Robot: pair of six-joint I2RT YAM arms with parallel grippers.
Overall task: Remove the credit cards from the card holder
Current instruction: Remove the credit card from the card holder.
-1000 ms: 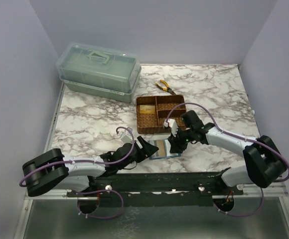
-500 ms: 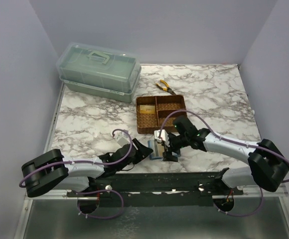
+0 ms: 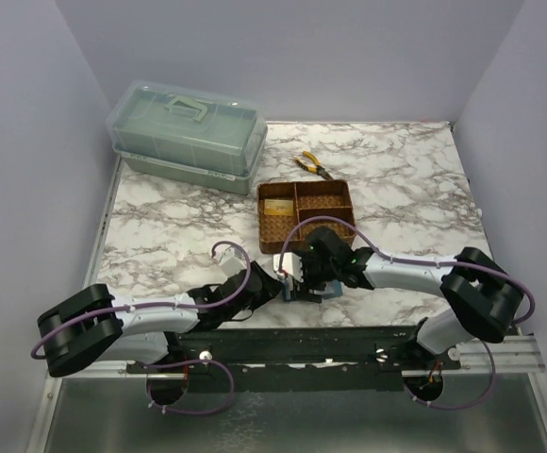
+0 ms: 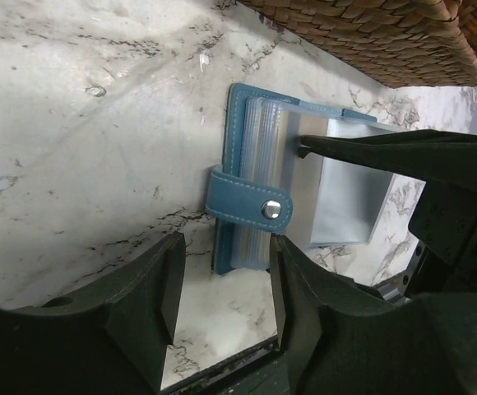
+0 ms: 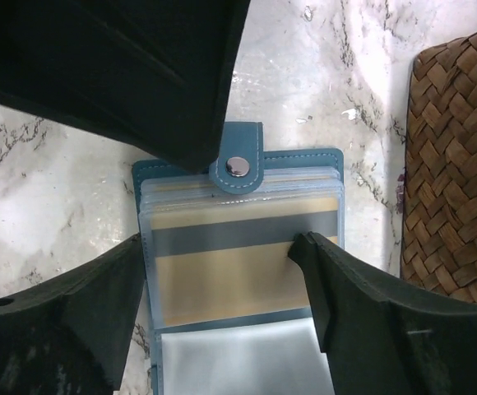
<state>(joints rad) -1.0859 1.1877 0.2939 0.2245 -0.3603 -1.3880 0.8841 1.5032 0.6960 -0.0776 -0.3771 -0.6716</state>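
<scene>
Marble surface [image 3: 160, 226]. Green lidded storage box [image 3: 187, 137], upper left. Woven tray [image 3: 275, 236], centre. Left pincer [image 4: 226, 244]: released, straddling the strap end of the card holder [image 5: 240, 160]. Right pincer [image 5: 220, 241]: released, flanking the same holder, which lies open at lower centre, near the tray. Credit card [image 5: 238, 276]: gold, grey-striped, inside a clear sleeve. Pliers [image 3: 309, 165], above the tray.

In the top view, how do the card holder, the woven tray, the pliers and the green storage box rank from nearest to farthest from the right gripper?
Measured from the right gripper:
1. card holder, directly under its fingers, near the front edge.
2. woven tray, just behind the gripper.
3. pliers, farther back, beyond the tray.
4. green storage box, at the back left.
</scene>
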